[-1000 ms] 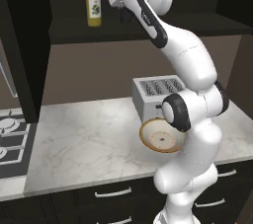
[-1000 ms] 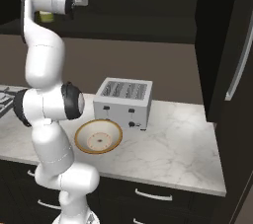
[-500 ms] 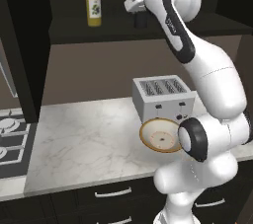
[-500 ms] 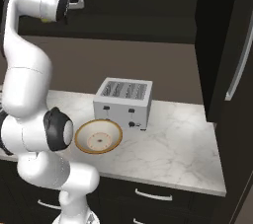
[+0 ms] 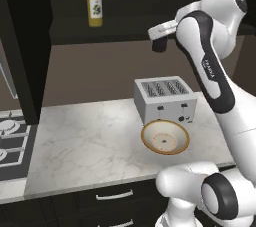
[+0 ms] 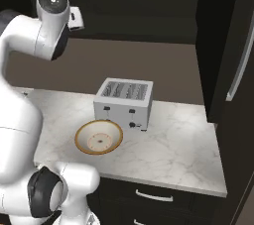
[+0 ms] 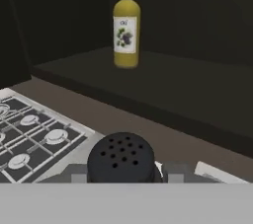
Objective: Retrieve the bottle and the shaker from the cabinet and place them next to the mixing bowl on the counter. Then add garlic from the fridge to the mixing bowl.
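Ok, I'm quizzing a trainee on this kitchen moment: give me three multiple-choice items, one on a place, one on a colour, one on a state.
1. The mixing bowl is: A empty; B full of garlic; C upside down.
2. The bottle stands: A in the bowl; B on the cabinet shelf; C on the floor.
3. The shaker has a top that is: A white; B red; C black.
Answers: A, its inside shows bare; B, it stands upright on the shelf; C, the dark holed top sits between the fingertips of the claw.
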